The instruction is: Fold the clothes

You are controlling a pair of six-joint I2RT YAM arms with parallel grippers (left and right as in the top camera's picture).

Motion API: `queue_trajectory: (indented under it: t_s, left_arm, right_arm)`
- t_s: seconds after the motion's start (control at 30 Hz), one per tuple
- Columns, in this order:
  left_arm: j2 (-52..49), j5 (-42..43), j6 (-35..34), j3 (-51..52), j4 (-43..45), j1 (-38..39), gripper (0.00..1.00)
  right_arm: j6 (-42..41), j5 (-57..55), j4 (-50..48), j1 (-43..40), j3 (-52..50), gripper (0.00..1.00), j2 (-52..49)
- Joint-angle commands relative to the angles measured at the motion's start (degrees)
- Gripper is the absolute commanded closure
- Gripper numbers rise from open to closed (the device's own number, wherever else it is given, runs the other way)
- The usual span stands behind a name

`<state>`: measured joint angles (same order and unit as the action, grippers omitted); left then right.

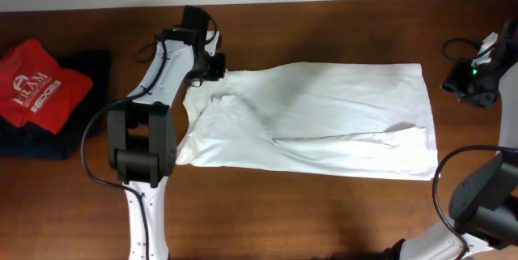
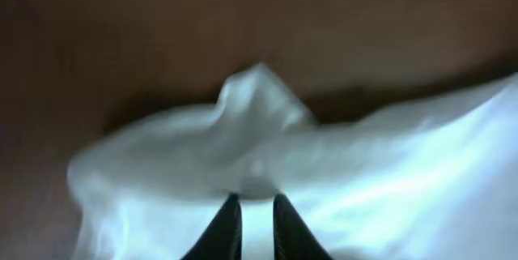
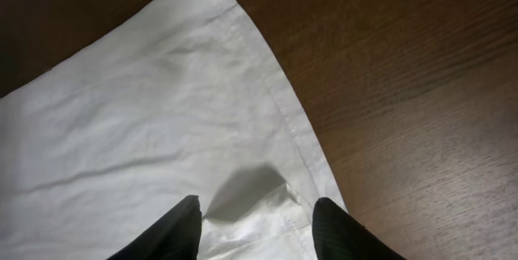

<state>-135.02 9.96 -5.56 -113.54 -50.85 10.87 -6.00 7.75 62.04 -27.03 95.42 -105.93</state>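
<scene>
The white T-shirt [image 1: 324,114] lies spread and wrinkly across the middle of the brown table. No green-and-dark print shows on it. My left gripper [image 1: 219,70] is at the shirt's far left corner. In the left wrist view its fingers [image 2: 257,198] are nearly together, empty above the white fabric [image 2: 259,106]. My right gripper [image 1: 461,84] is off the shirt's far right side. In the right wrist view its fingers [image 3: 255,205] are partly open and empty above the shirt's hemmed edge [image 3: 146,114].
A red shirt with white lettering [image 1: 36,82] lies on a dark folded garment [image 1: 48,134] at the table's left edge. Bare wooden table [image 1: 324,219] runs along the front. Both arm bases stand at the near edge.
</scene>
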Motion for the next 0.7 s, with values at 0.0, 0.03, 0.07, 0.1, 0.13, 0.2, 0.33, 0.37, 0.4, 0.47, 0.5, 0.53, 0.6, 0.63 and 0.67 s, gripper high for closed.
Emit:
queue_trajectory:
  t_s: [0.0, 0.03, 0.07, 0.1, 0.13, 0.2, 0.33, 0.37, 0.4, 0.47, 0.5, 0.53, 0.6, 0.63, 0.67]
  left_arm:
    - [0.2, 3.4, 0.4, -9.1, 1.8, 0.7, 0.76]
    - [0.2, 3.4, 1.0, -10.1, 2.8, 0.9, 0.66]
    - [0.1, 3.3, 1.8, -10.3, 4.8, 1.3, 0.5]
    - [-0.8, 3.3, 2.5, -10.3, 5.7, 2.0, 0.47]
    - [-2.1, 3.3, 2.6, -10.3, 6.3, 2.7, 0.46]
    - [-5.8, 3.4, 2.6, -10.3, 6.1, 3.9, 0.43]
    - [-9.4, 3.4, 2.6, -10.3, 1.9, 5.6, 0.43]
    - [-9.4, 3.3, 2.6, -10.3, 1.5, 5.7, 0.44]
    - [-9.4, 3.3, 2.6, -10.3, 0.6, 5.7, 0.51]
    - [-9.4, 3.4, 2.6, -10.3, -1.5, 5.7, 0.57]
    - [-9.4, 3.4, 2.6, -10.3, -1.7, 5.7, 0.57]
    - [-9.4, 3.4, 2.6, -10.3, -1.8, 5.7, 0.57]
    - [-9.4, 3.4, 2.6, -10.3, -1.7, 5.7, 0.97]
    - [-9.4, 3.4, 2.6, -10.3, -1.7, 5.7, 1.0]
    - [-9.4, 3.3, 2.6, -10.5, -1.7, 5.7, 1.0]
  right_arm:
    - [0.2, 0.7, 0.4, 0.1, 0.6, 0.51, 0.5]
    - [0.2, 0.7, 0.4, 0.1, 0.6, 0.51, 0.5]
    - [0.2, 0.7, 0.7, 0.1, 0.6, 0.51, 0.5]
    - [0.2, 0.7, 1.0, 0.1, 0.6, 0.51, 0.5]
    - [0.2, 0.7, 1.2, 0.1, 0.6, 0.51, 0.5]
    - [0.2, 0.7, 1.3, 0.1, 0.6, 0.51, 0.5]
    - [0.2, 0.6, 1.6, 0.1, 0.6, 0.51, 0.5]
    - [0.2, 0.7, 1.6, 0.1, 0.6, 0.51, 0.5]
    - [0.2, 0.6, 1.6, 0.1, 0.6, 0.51, 0.5]
    - [0.2, 0.6, 1.6, 0.1, 0.6, 0.5, 0.5]
    - [0.2, 0.6, 1.6, 0.1, 0.6, 0.5, 0.5]
    - [0.2, 0.6, 1.6, 0.1, 0.6, 0.5, 0.5]
    - [0.2, 0.6, 1.6, 0.1, 0.6, 0.5, 0.5]
    - [0.2, 0.6, 1.6, 0.1, 0.6, 0.5, 0.5]
    - [0.2, 0.6, 1.6, 0.1, 0.6, 0.5, 0.5]
